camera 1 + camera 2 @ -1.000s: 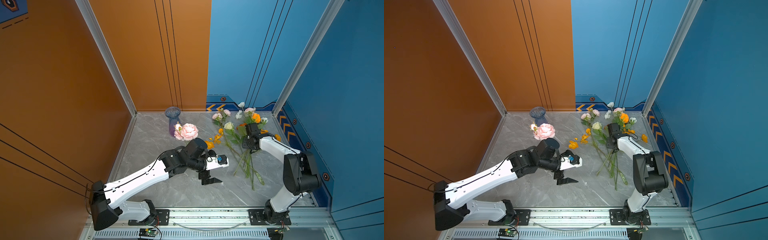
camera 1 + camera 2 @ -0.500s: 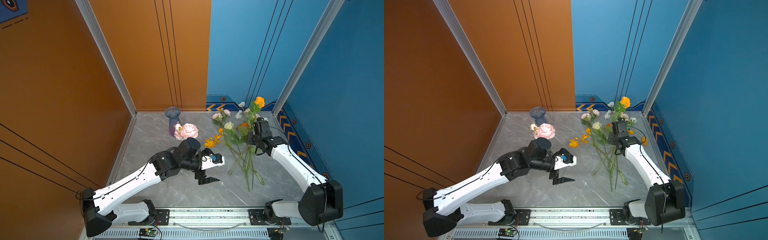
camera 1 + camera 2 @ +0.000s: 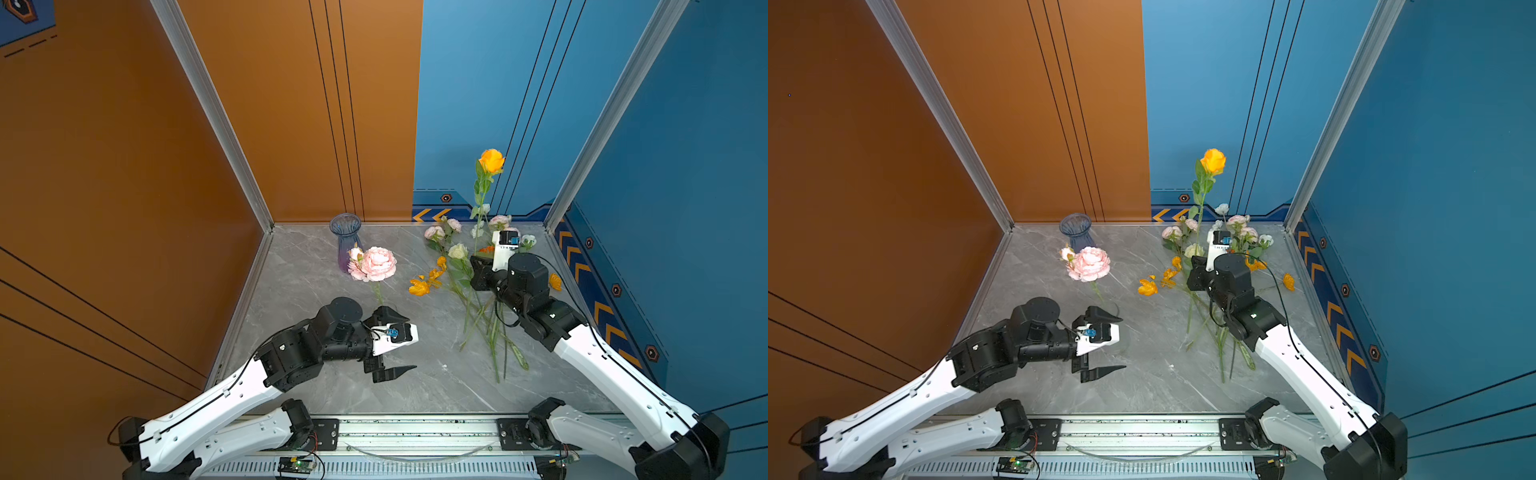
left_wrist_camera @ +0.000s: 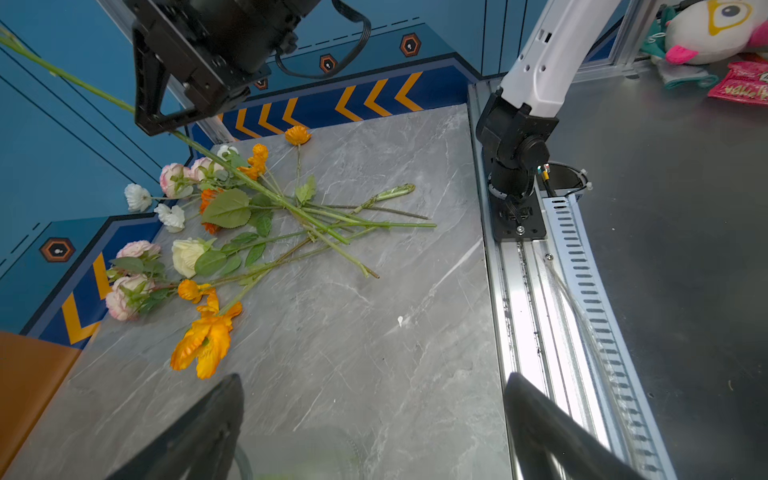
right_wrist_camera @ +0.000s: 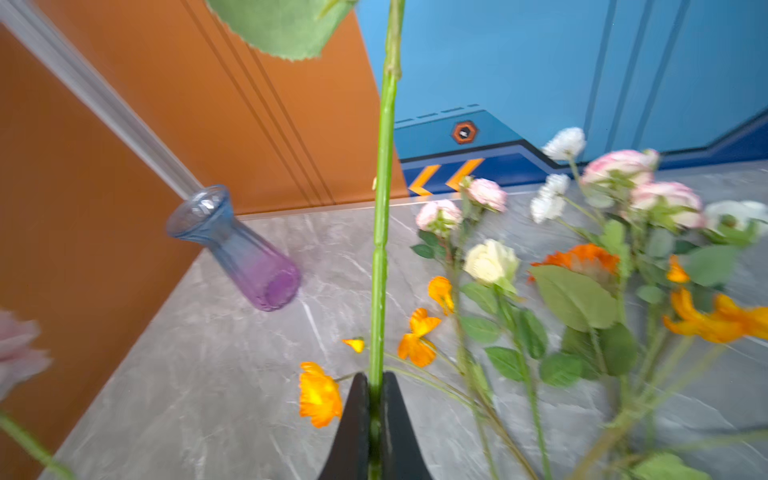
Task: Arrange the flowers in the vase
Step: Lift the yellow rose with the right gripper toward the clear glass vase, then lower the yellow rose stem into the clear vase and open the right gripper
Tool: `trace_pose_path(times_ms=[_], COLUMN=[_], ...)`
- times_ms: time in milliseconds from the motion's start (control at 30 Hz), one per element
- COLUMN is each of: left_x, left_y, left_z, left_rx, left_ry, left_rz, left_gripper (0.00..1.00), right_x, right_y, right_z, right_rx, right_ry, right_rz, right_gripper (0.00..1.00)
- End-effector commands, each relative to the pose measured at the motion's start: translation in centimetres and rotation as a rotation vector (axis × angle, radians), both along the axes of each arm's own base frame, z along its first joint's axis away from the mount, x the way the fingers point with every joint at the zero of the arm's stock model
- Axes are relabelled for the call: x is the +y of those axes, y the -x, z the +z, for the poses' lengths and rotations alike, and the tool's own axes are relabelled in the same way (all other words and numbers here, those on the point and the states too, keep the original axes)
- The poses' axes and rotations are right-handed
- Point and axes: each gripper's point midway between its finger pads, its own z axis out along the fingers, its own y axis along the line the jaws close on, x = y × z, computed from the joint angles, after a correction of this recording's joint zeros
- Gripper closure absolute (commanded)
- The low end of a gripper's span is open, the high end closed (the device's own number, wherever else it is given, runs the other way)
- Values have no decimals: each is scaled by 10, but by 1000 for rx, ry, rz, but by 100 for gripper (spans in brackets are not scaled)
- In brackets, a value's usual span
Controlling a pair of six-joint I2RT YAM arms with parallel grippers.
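A blue-to-purple glass vase [image 3: 345, 239] [image 3: 1077, 232] [image 5: 237, 249] stands at the back left of the grey floor. My right gripper [image 3: 477, 266] [image 3: 1196, 270] [image 5: 376, 376] [image 4: 158, 120] is shut on the green stem [image 5: 384, 208] of an orange rose [image 3: 491, 161] [image 3: 1213, 161], held upright above the heap. The other flowers [image 3: 458, 251] [image 3: 1192, 249] [image 4: 232, 216] [image 5: 582, 282] lie in a loose heap at the right. A large pink bloom [image 3: 377, 264] [image 3: 1090, 264] stands in front of the vase. My left gripper [image 3: 412, 343] [image 3: 1123, 343] [image 4: 374, 378] is open, with a faint see-through rounded shape low between its fingers.
An orange wall closes the left side, a blue wall closes the right, and the back wall is orange on the left and blue on the right. A metal rail [image 3: 415, 428] with both arm bases runs along the front edge. One loose orange bloom [image 3: 555, 281] lies by the right wall. A plush toy [image 4: 715, 29] sits beyond the rail.
The right gripper has lifted the orange rose out of the heap and stood it upright, higher than before. The left gripper has drawn back a little to the left, still open.
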Motion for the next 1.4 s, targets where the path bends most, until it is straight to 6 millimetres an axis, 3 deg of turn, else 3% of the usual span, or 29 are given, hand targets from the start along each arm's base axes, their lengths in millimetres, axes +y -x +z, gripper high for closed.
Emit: trace_pose_path(times_ms=[0, 200, 333, 467, 633, 833, 1367], left_x=[20, 42, 52, 63, 76, 73, 68], left_y=[-5, -11, -12, -13, -13, -21, -26], left_z=[3, 17, 16, 5, 4, 2, -9], left_rx=[-34, -122, -135, -121, -139, -94, -37], left_ry=[38, 89, 76, 40, 57, 59, 46], left_rz=[107, 203, 235, 279, 315, 331, 320], left_gripper=[2, 2, 2, 2, 2, 2, 2], right_x=[26, 88, 103, 107, 115, 132, 168], right_y=[2, 24, 37, 42, 43, 39, 45], right_z=[51, 99, 120, 122, 113, 93, 5], right_rx=[-168, -291, -377, -435, -430, -395, -273], right_ry=[-68, -109, -186, -273, -309, -294, -260], right_rz=[32, 125, 111, 46, 7, 16, 25], right_gripper=[100, 100, 100, 100, 100, 100, 100])
